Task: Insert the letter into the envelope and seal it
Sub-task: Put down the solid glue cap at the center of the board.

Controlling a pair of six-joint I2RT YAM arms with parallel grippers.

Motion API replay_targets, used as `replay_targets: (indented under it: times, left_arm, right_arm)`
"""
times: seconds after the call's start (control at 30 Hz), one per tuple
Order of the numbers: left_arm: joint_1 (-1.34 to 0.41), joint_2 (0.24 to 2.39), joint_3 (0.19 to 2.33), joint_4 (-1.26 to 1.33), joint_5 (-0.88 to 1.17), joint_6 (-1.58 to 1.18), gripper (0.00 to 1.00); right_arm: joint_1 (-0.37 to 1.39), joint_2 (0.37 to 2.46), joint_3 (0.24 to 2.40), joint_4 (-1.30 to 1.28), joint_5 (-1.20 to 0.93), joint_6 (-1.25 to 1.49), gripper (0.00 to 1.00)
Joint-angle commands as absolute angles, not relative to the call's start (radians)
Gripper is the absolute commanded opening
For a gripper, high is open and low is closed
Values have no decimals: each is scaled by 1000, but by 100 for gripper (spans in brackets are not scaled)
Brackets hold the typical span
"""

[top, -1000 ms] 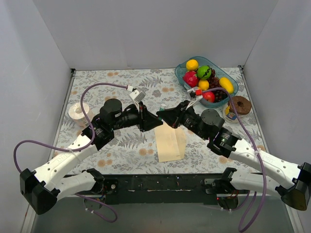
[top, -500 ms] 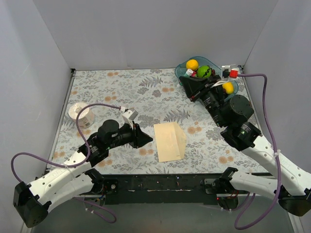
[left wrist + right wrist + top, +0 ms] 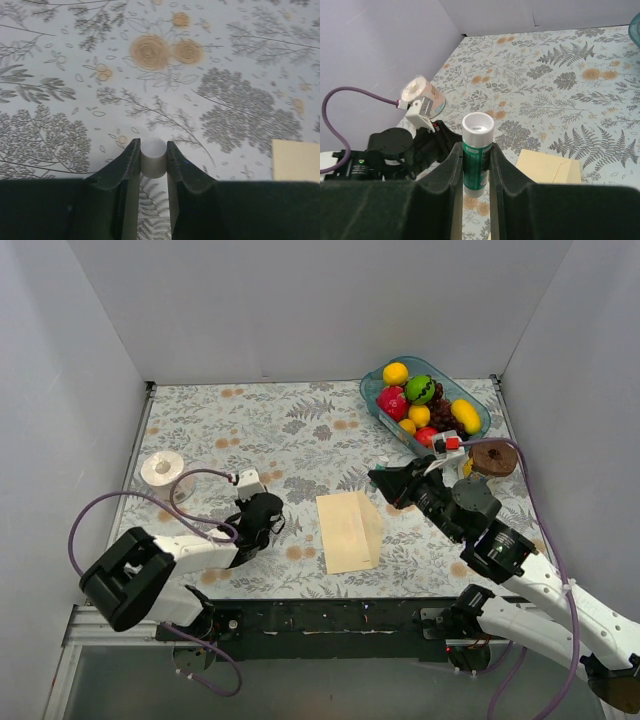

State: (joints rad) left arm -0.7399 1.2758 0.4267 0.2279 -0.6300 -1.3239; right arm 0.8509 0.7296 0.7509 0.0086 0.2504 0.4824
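Note:
The pale cream-yellow envelope (image 3: 348, 531) lies flat on the patterned table between the two arms; the right wrist view shows its corner (image 3: 549, 167), and its edge (image 3: 296, 160) shows in the left wrist view. The letter is hidden. My left gripper (image 3: 263, 524) hangs low over the table left of the envelope, shut on a small white cap (image 3: 153, 158). My right gripper (image 3: 380, 478) hovers above the envelope's far right corner, shut on a green glue stick (image 3: 477, 152) whose open white end points upward.
A blue bowl (image 3: 472, 428) of toy fruit stands at the back right, with a chocolate donut (image 3: 491, 456) beside it. A tape roll (image 3: 160, 468) sits at the left edge, also seen from the right wrist as a tape roll (image 3: 421, 92). White walls enclose the table.
The two grippers, together over the envelope's top a second ago, have parted. The left arm drew back and down to the left. The right swung to the bowl, then returned.

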Motion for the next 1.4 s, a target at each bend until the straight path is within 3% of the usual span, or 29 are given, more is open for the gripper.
replay_targets:
  times: [0.0,0.43,0.67,0.83,1.03,1.07,1.27,1.37]
  left_arm:
    - [-745,1418,384,528,-966,-1281,0]
    - [-810,1747,294,1196,-1041,-959,1]
    - [-865,1974,281,1598,-1109,-749,17]
    - [-868,1965,252,1537,-1098,-851,22]
    - [-868,1927,245,1368,-1071,-1002,36]
    - [-868,1925,244,1352,-1071,-1015,42]
    - [-868,1910,241,1275,-1063,-1104,46]
    - [-868,1907,242,1272,-1058,-1106,53]
  right_arm:
    - [851,678,738,-26,224,512,1]
    - [851,727,767,-95,104,509,1]
    - [851,710,788,-146,118,499,1]
    - [851,683,784,-182,139,514,1]
    - [851,663,764,-189,166,523,1]
    - [851,667,764,-189,166,523,1]
    - [851,680,775,-196,167,520,1]
    - [851,681,776,-199,173,518,1]
